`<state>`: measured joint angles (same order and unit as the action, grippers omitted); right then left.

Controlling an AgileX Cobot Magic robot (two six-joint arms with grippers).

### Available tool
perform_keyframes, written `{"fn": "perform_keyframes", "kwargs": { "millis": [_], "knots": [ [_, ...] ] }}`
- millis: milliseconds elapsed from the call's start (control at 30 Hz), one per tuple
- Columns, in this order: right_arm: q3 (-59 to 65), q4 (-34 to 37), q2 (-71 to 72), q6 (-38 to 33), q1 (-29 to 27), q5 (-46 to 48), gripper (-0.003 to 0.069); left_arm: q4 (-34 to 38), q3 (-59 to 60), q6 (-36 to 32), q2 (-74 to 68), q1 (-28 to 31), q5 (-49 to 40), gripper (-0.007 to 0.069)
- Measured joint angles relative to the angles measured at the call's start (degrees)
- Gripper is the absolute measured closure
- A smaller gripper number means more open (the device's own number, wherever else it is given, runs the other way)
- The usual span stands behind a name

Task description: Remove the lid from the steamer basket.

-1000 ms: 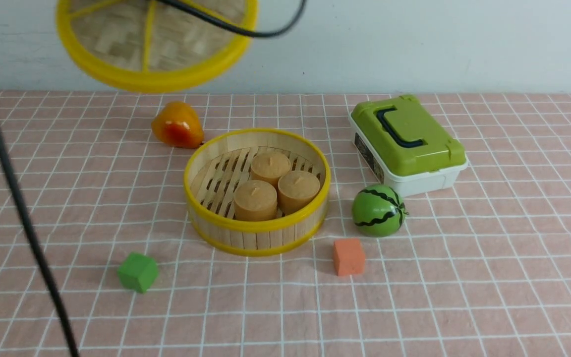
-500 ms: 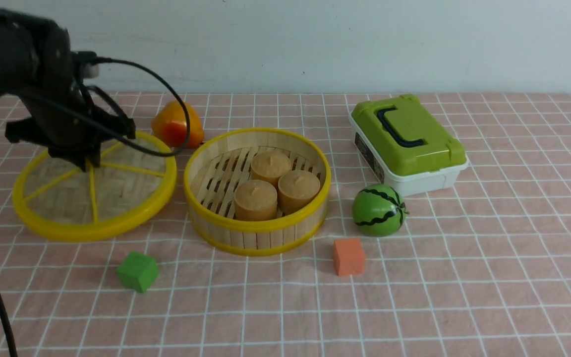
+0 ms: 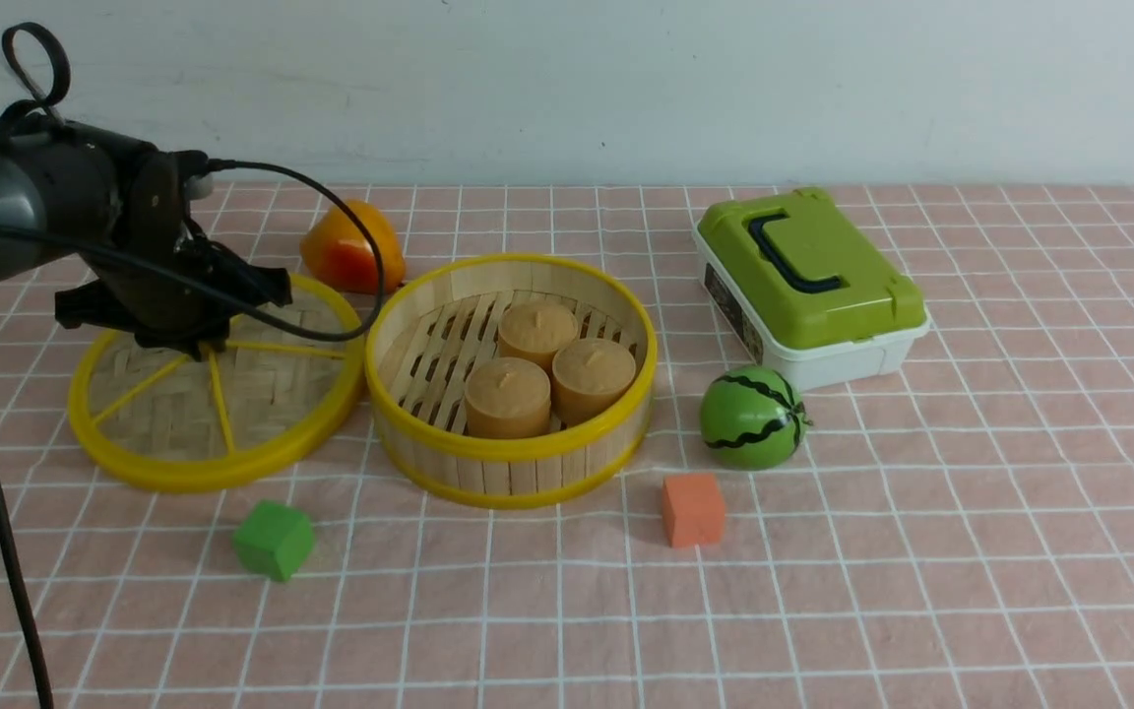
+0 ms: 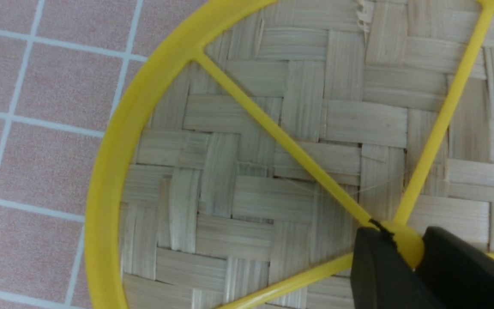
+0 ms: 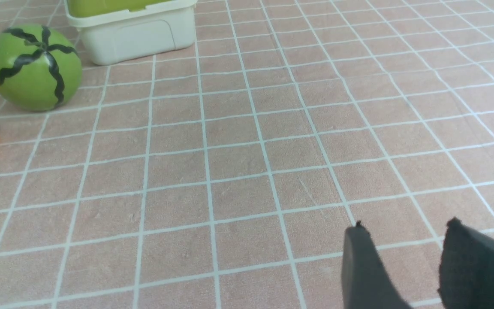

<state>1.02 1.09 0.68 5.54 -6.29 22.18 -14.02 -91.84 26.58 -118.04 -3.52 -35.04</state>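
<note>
Where its two black fingers [image 4: 375,274] close in, the left gripper [image 4: 401,246] pinches the small yellow centre knob [image 4: 406,251] of the lid [image 3: 262,394], a flat round disc of woven bamboo w/ a yellow plastic rim and thin yellow spokes. In the front view the gripper comes down on the lid's middle from the arm at far left, w/ a black cable [image 3: 331,212] looping over it.

The lid is off the steamer basket [image 3: 510,463] and sits to the basket's left, its near rim down at the cloth. Its right edge is touching or just beside the basket's top rim; can't tell which.

The basket is round and shallow, w/ upright bamboo slats, yellow rims and a slatted floor. It stands open w/ three tan cylinder-shaped pieces [image 3: 508,399] inside.

- **Behind, btwn lid and basket:** an orange-yellow pear-shaped toy fruit [image 3: 350,246].
- **In front of the lid:** a green cube [image 3: 274,539].
- **Right of the basket:** a green striped toy watermelon [image 3: 752,418], w/ an orange cube [image 3: 692,509] nearer the camera.
- **Further back on the right:** a white rectangular box [image 3: 808,286] w/ a green top and dark handle.

All of it stands on a pink cloth w/ a white grid [image 3: 921,591].

The right gripper [image 5: 405,227] shows only in its wrist view: fingers spread, nothing btwn them, over the cloth, well apart from watermelon and box.
</note>
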Motion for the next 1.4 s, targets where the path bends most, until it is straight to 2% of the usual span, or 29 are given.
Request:
{"fn": "perform_keyframes", "kwargs": {
  "millis": [100, 233, 333, 433, 567, 633, 667, 900, 1133, 1400],
  "knots": [
    [0.00, 0.00, 0.00, 0.00, 0.00, 0.00, 0.0418, 0.00, 0.00, 0.00, 0.00, 0.00, 0.00, 0.0480],
    [0.00, 0.00, 0.00, 0.00, 0.00, 0.00, 0.0418, 0.78, 0.00, 0.02, 0.61, 0.00, -0.37, 0.0361],
    [0.00, 0.00, 0.00, 0.00, 0.00, 0.00, 0.0418, 1.96, 0.08, 0.02, 2.17, 0.00, -0.96, 0.0336],
    [0.00, 0.00, 0.00, 0.00, 0.00, 0.00, 0.0418, 3.47, 0.40, -0.08, 7.63, 0.00, -1.08, 0.0378],
    [0.00, 0.00, 0.00, 0.00, 0.00, 0.00, 0.0418, 6.69, 0.75, -3.17, 22.14, 0.00, -0.43, 0.0567],
    [0.00, 0.00, 0.00, 0.00, 0.00, 0.00, 0.0418, 7.90, 1.34, -4.05, 26.83, 0.00, 0.20, 0.0610],
    [0.00, 0.00, 0.00, 0.00, 0.00, 0.00, 0.0418, 9.77, 3.36, -6.10, 34.00, 0.00, 1.88, 0.0637],
    [0.00, 0.00, 0.00, 0.00, 0.00, 0.00, 0.0418, 15.26, 18.93, -12.32, 55.93, 0.00, 4.41, 0.0637],
    [0.00, 0.00, 0.00, 0.00, 0.00, 0.00, 0.0418, 17.74, 40.20, -13.14, 73.65, 0.00, 2.62, 0.0637],
    [0.00, 0.00, 0.00, 0.00, 0.00, 0.00, 0.0418, 18.36, 54.46, -13.14, 89.62, 0.00, 0.67, 0.0637]
  ]
}}
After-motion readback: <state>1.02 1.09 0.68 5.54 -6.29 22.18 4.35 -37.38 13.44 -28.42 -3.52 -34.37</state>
